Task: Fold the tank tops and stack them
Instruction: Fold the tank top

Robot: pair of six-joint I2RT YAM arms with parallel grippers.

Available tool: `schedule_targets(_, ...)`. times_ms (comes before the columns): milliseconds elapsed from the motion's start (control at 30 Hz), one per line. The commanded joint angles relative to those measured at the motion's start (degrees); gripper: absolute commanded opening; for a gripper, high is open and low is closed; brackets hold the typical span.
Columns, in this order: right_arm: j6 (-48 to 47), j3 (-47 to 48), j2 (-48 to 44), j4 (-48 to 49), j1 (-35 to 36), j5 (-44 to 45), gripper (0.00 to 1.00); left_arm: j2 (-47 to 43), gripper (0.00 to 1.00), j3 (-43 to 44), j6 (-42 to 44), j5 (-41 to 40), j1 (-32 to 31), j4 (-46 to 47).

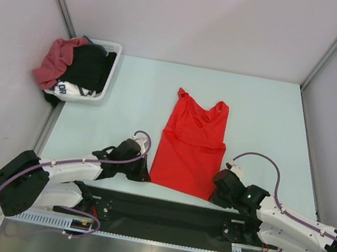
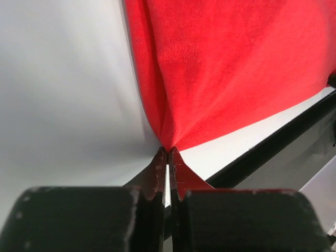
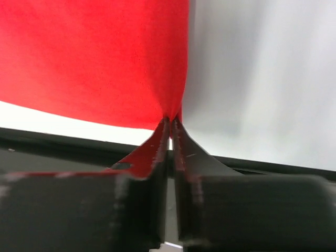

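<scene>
You have the bright red tank top (image 1: pixel 191 146) spread flat in the middle of the frame on the pale desk (image 1: pixel 267 116). Its 2 shoulder straps point toward the top of the top view and its hem runs along the lower part, just above the black strip at the desk's near edge. No label, brand or print shows on its fabric in any of the 3 views.

Your left gripper (image 1: pixel 145 175) sits at the hem's lower left corner. In the left wrist view its jaws are pinched nearly closed, with a peak of red cloth drawn up between the tips. Your right gripper (image 1: pixel 219 189) sits at the lower right corner. In the right wrist view its jaws are likewise squeezed together on a small fold of the same cloth.

In the upper left of the top view a white basket (image 1: pixel 113 49) stands at the desk's far left edge. The dusty maroon-red tank top (image 1: pixel 53 61) hangs over its left rim, unfolded. Black garments (image 1: pixel 88 64) are heaped beside it in the basket. A white cloth (image 1: pixel 71 90) lies at the basket's lower edge; it carries dark lettering, too small for you to read.
</scene>
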Motion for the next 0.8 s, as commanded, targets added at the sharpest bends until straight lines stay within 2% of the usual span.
schedule_targets(0,-0.93,1.12,1.47,-2.72,0.25,1.34,0.01,1.28,0.00,-0.96,-0.23,-0.83,-0.40,-0.08)
schedule_targets(167,-3.99,4.81,1.39,-3.51,-1.23,1.79,0.00,-1.17,0.00,-1.05,-1.19,-0.74,-0.48,-1.56)
schedule_targets(400,-5.06,9.38,-0.19,-7.45,0.51,-1.29,0.00,-10.48,0.00,-1.93,-3.74,-0.21,-3.03,-7.45)
schedule_targets(533,-7.60,14.39,-0.29,-9.92,-0.71,-0.15,0.00,-13.13,0.00,2.54,-3.66,-1.53,-2.95,-12.11)
schedule_targets(767,-11.82,19.76,1.30,-11.33,-4.22,-1.82,0.00,-10.84,0.00,9.32,-3.13,-0.57,-2.94,-15.28)
